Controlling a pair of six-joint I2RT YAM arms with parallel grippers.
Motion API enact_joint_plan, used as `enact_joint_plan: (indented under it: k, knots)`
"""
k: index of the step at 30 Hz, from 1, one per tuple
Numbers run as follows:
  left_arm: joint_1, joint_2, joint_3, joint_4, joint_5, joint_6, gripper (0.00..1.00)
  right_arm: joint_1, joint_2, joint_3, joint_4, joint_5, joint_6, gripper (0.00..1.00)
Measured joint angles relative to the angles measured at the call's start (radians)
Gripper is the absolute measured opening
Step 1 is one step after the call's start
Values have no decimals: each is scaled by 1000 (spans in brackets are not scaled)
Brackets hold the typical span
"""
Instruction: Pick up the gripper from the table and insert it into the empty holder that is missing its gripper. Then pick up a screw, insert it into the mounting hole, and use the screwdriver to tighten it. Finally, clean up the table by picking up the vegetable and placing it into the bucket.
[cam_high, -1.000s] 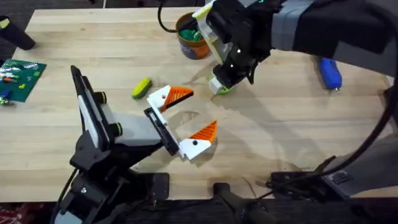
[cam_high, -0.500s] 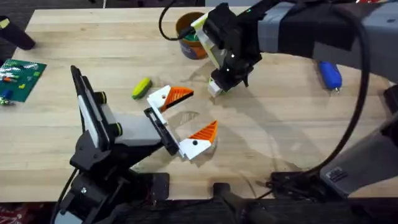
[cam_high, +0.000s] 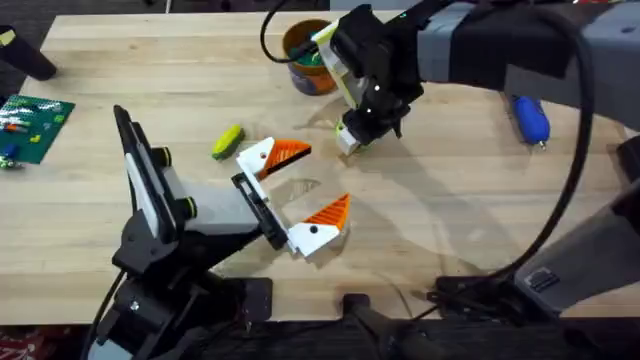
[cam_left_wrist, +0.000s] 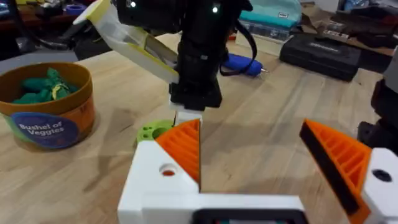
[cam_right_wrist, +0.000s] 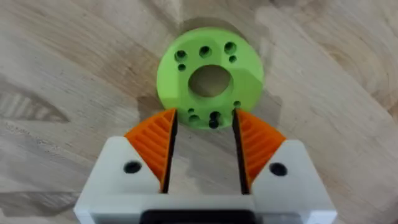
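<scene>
Here right claw (cam_right_wrist: 203, 149) is at near edge of lime-green round piece.

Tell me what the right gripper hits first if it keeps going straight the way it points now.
Probably the lime-green round piece on the table. The right gripper points down at it, open fingers at its near edge, with nothing between. Whether the pads already touch it is unclear.

The bucket (cam_left_wrist: 46, 109) carries a blue label reading "Bushel of Veggies".
</scene>
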Motion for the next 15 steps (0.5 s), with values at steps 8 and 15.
enact_joint_plan:
  k: [8,15]
  knots:
    - [0,0,0,0,0,0,984,0,10,1,0,-3,0,537]
    - [0,0,0,0,0,0,984,1,10,2,-1,6,3,30]
